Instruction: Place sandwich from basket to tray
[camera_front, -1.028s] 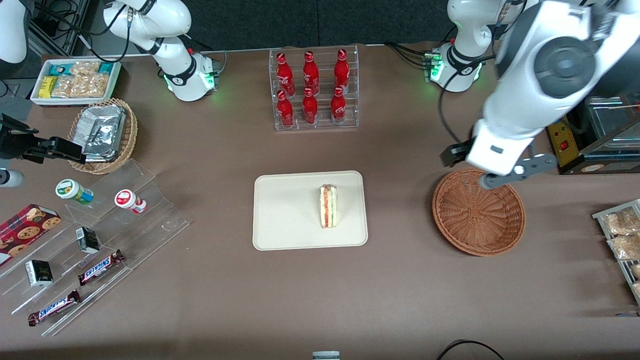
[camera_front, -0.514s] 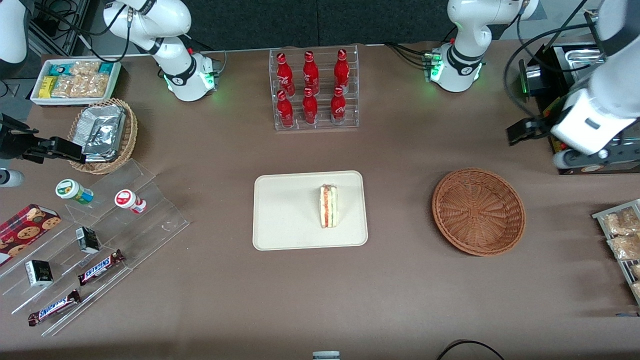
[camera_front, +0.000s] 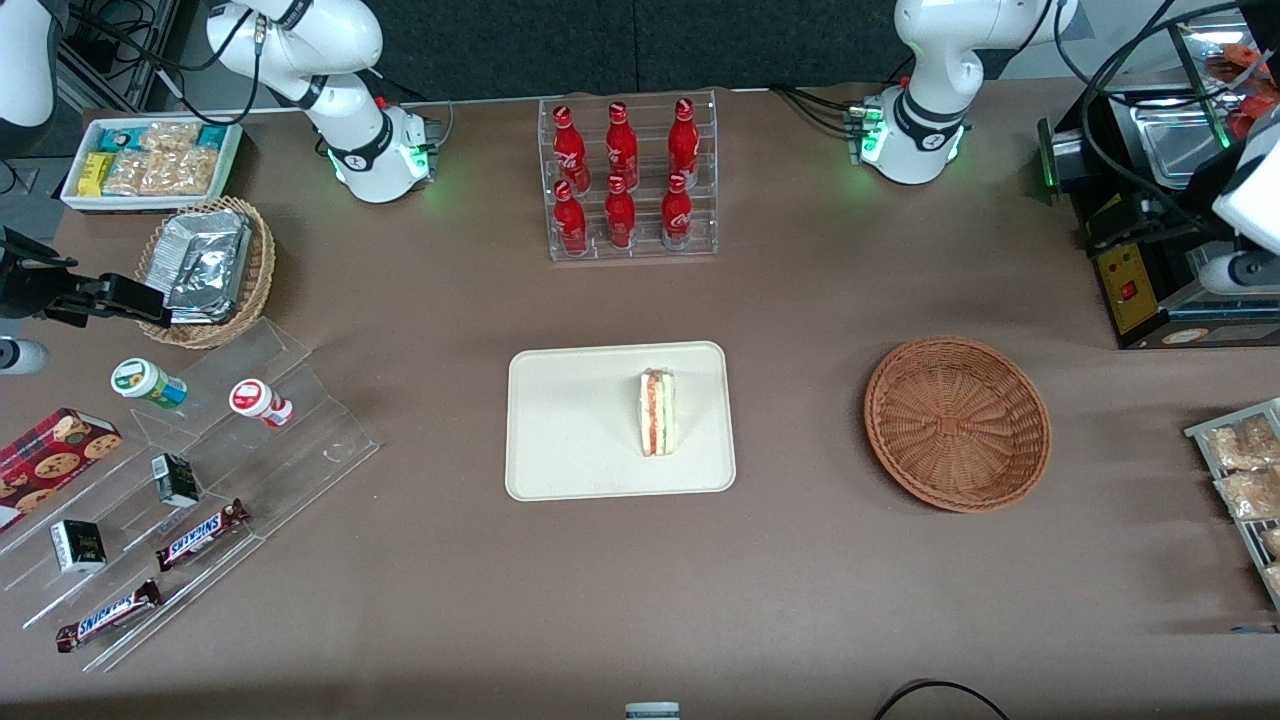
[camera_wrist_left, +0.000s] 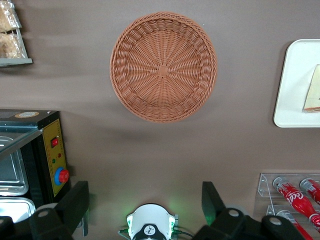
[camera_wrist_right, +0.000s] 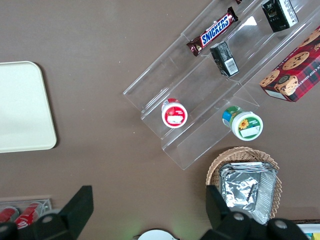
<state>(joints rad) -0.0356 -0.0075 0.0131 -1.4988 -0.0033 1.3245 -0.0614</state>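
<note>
The sandwich (camera_front: 657, 412), a pale wedge with red-orange and green layers, lies on the cream tray (camera_front: 570, 430) at mid-table; its edge also shows in the wrist view (camera_wrist_left: 313, 95) on the tray (camera_wrist_left: 295, 85). The reddish-brown wicker basket (camera_front: 957, 423) sits beside the tray toward the working arm's end and holds nothing (camera_wrist_left: 163, 66). My gripper (camera_wrist_left: 145, 200) hangs high above the table, farther from the front camera than the basket, near the arm's base. It is open wide with nothing between its dark fingers (camera_wrist_left: 76, 202).
A black machine with a red button (camera_front: 1140, 280) stands near my gripper. A rack of snack packs (camera_front: 1240, 470) lies at the table edge. A rack of red bottles (camera_front: 627, 178) stands farther back. Acrylic shelves with snacks (camera_front: 200, 480) sit toward the parked arm's end.
My arm has swung away from above the basket toward the working arm's end of the table and has nearly left the front view. Sandwich, tray and basket have not moved.
</note>
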